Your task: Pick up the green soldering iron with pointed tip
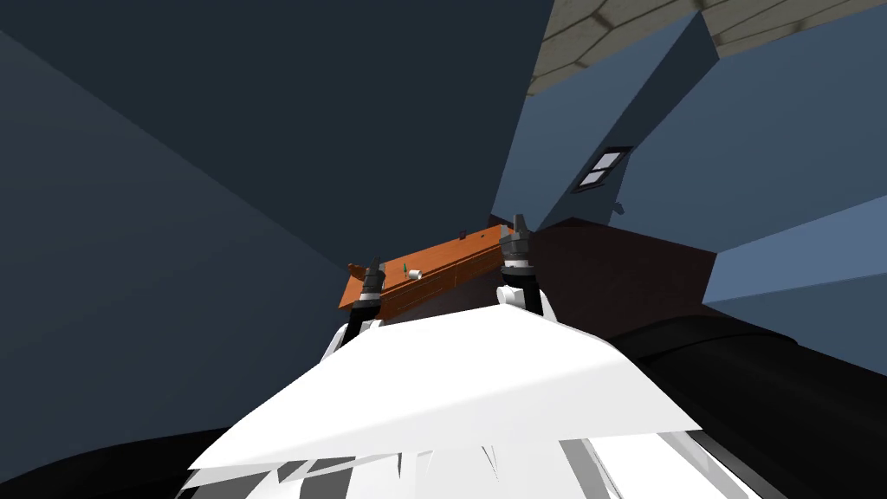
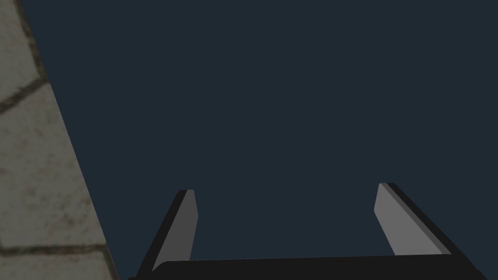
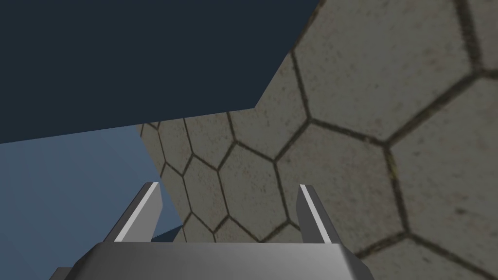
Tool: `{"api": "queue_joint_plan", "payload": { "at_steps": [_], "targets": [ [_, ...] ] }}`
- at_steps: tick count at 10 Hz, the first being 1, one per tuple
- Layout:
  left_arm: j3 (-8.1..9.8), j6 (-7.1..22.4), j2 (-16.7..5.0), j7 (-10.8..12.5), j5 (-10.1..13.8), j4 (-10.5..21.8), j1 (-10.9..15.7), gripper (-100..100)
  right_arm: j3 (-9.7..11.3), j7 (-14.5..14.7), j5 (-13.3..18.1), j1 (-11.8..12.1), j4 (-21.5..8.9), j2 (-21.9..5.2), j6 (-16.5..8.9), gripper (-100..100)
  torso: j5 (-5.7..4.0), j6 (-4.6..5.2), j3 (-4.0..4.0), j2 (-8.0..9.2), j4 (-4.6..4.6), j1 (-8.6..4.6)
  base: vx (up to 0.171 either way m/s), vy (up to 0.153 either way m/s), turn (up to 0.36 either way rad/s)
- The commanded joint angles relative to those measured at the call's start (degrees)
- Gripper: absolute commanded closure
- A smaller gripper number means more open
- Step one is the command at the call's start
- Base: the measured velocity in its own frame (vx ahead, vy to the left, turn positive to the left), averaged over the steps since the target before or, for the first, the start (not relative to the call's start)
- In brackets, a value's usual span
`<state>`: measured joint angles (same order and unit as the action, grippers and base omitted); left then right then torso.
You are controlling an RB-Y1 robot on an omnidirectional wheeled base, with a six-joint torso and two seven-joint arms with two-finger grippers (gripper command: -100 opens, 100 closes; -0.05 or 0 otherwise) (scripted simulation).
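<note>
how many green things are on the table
1: the iron, near the table's left end, beside a small white thing, by the left tool. Others may be hidden.

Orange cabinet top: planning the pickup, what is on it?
A green soldering iron beside a small white object, a tiny dark item farther along. The left arm covers one end.

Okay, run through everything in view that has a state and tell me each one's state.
Small green soldering iron: on the orange-brown wooden table, not held.
Small white object: resting on the table beside the iron.
Left gripper, thin grey fingers: open, empty.
Right gripper, thin grey fingers: open, empty.
</note>
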<state>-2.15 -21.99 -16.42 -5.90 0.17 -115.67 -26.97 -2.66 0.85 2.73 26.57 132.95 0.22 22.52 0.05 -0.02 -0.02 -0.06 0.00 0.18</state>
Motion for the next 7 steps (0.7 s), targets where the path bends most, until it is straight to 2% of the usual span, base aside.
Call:
{"api": "queue_joint_plan", "payload": {
  "at_steps": [1,3,4,6,7],
  "targets": [
    [0.02,0.0,0.0,0.0,0.0,0.1,0.1,-100,0.0,0.0,0.0,0.0,0.0,0.0,0.0,0,0.0,0.0,0.0,0.0,0.0,0.0,-0.011,0.001,-0.019],
    [0.02,0.0,0.0,0.0,0.0,0.1,0.1,-100,0.0,0.0,0.0,0.0,0.0,0.0,0.0,0,-0.02,0.01,0.01,0.01,0.0,-0.07,-0.006,0.007,-0.002],
    [-0.53,1.3,-1.7,0.2,0.2,2.4,0.1,-100,0.0,0.0,0.0,0.0,0.0,0.0,0.0,0,-0.01,-0.01,-0.02,-0.04,-0.01,-0.02,-0.058,0.05,-0.208],
    [-0.53,1.3,-1.7,0.2,0.2,2.4,0.1,-100,0.0,0.0,0.0,0.0,0.0,0.0,0.0,0,0.03,0.02,0.09,0.15,0.03,0.14,-0.046,0.052,-0.108],
    [-1.18,2.6,-3.3,0.5,0.3,5.0,0.3,-100,0.0,0.0,0.0,0.0,0.0,0.0,0.0,0,0.03,-0.01,0.06,0.11,0.02,0.14,-0.085,0.079,-0.236]
  ]
}}
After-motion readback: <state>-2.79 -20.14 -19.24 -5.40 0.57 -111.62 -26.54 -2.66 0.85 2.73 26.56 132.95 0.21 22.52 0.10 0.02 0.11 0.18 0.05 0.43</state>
